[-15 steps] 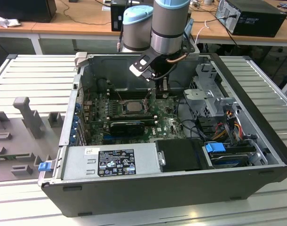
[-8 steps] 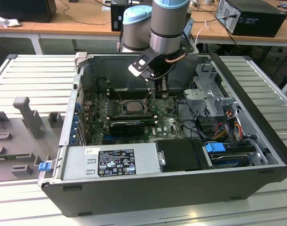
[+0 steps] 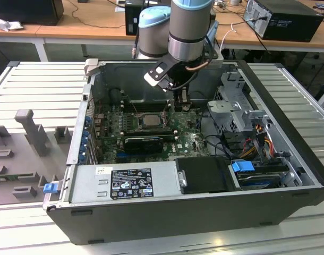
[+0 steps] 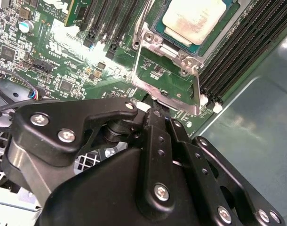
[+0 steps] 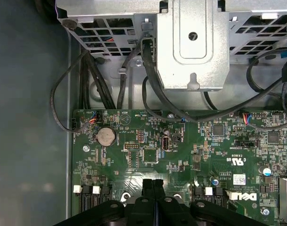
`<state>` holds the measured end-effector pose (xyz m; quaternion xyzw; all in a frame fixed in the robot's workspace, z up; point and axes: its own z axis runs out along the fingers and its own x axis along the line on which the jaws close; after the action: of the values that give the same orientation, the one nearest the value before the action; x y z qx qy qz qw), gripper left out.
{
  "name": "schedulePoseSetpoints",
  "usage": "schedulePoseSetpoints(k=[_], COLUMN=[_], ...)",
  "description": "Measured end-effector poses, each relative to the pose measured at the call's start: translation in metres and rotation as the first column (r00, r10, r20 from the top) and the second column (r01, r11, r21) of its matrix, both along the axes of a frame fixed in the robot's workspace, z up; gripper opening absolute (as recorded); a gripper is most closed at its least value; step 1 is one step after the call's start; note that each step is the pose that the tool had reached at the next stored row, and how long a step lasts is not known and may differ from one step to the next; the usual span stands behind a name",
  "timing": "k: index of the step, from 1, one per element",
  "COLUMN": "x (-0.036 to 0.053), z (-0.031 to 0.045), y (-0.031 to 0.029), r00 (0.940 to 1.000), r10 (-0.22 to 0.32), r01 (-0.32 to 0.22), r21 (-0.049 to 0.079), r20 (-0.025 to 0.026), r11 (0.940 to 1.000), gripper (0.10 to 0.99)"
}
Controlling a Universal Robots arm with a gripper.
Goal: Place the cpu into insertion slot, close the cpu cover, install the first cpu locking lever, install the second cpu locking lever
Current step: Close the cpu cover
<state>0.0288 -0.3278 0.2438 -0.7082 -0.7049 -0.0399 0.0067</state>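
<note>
Pincer [image 5: 153, 182] closed just beside open cpu cover [image 4: 165, 89]
Jaws pressed together; the cpu [image 4: 193, 18] sits in the insertion slot [image 4: 158, 32], at the exterior view's left of the pincer.

The arm [image 3: 186, 32] is a grey tube with pale blue joint caps [image 3: 151, 17]; a copper-coloured cable [image 3: 196, 65] loops at its wrist. The black gripper [image 5: 153, 186] has links studded with silver screws [image 4: 161, 191].

The cpu [image 4: 193, 19] is seated in the insertion slot [image 4: 179, 43] on the motherboard [image 3: 194, 141], inside the computer case [image 3: 204, 212] on the desk [image 3: 34, 79]. The cpu cover [image 4: 155, 89] is raised between slot and hand [image 3: 180, 101], at the exterior view's right.
</note>
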Motion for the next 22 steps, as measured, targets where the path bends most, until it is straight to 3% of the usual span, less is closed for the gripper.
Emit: schedulePoseSetpoints(k=[12, 22], x=[-0.0022, -0.0105], z=[0.0, 0.0], y=[0.0, 0.0], r00=[1.0, 1.0], r10=[0.0, 0.0], r01=[0.0, 0.0], r21=[0.0, 0.0], r20=[0.0, 0.0], r11=[1.0, 1.0], gripper=[0.106, 0.106])
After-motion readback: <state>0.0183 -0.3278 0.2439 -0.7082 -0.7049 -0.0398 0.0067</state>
